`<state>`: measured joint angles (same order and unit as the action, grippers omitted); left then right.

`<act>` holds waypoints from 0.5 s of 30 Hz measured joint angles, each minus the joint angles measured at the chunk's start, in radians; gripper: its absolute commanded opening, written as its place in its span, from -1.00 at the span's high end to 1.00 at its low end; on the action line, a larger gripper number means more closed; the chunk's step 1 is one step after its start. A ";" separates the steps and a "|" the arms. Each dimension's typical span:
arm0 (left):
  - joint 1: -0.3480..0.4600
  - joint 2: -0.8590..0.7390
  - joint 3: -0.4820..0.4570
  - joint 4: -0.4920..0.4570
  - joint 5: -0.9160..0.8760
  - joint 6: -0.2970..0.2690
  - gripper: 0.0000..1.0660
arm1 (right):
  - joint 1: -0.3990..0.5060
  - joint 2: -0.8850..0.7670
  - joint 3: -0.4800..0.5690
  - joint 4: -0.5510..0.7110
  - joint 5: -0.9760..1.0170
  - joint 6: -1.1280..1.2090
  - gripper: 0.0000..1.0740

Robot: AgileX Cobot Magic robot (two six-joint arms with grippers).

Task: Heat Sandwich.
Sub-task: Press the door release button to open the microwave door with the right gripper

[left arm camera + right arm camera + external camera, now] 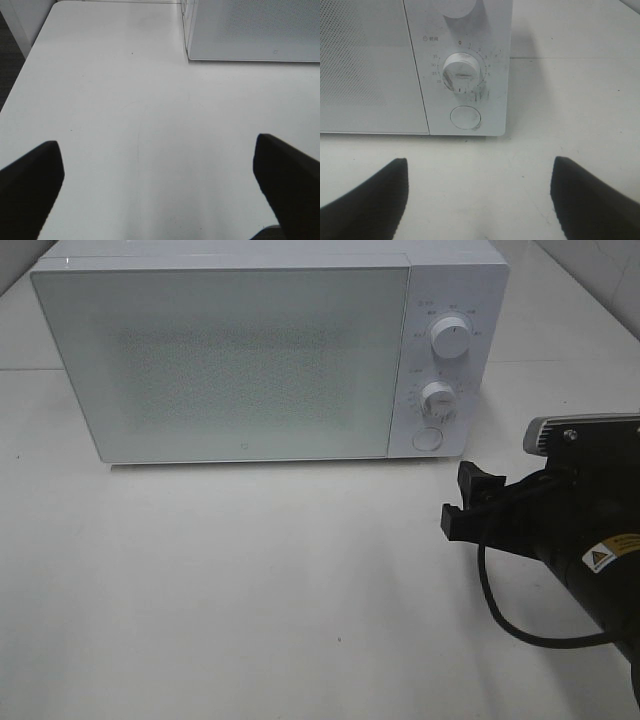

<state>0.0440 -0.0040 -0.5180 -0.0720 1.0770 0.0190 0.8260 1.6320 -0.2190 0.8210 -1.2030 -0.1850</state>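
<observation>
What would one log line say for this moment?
microwave: door shut | sandwich: not in view | left claw: open, empty, over table | right claw: open, empty, facing round button

White tabletop (250, 590) under even light, pale tiled wall (612, 275) behind (dark floor (6, 65) alongside)

Right arm (590, 550) in low from the right edge, right gripper (456, 498) pointing left, jaws spread, holding nothing; left gripper (157, 192) jaws spread wide, likewise empty.
</observation>
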 measured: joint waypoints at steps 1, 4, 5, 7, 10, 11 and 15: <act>0.000 0.000 0.000 0.000 0.000 0.000 -0.83 | 0.000 0.000 0.000 0.003 -0.001 0.004 -0.40; 0.000 0.000 0.000 0.000 0.000 0.000 -0.83 | 0.000 0.000 0.000 0.005 -0.001 0.044 -0.40; 0.000 0.000 0.000 0.000 0.000 0.000 -0.83 | 0.000 0.000 0.000 0.005 -0.001 0.044 -0.40; 0.000 0.000 0.000 0.000 0.000 0.000 -0.83 | 0.000 0.000 0.000 0.005 -0.001 0.141 -0.40; 0.000 0.000 0.000 0.000 0.000 0.000 -0.83 | 0.000 0.000 0.000 0.005 -0.001 0.222 -0.40; 0.000 0.000 0.000 0.000 0.000 0.000 -0.83 | 0.000 0.000 0.000 0.005 -0.001 0.329 -0.40; 0.000 0.000 0.000 0.000 0.000 0.000 -0.83 | 0.000 0.000 0.000 0.005 -0.001 0.614 -0.40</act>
<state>0.0440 -0.0040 -0.5180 -0.0720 1.0770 0.0190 0.8260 1.6320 -0.2190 0.8260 -1.2040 0.4290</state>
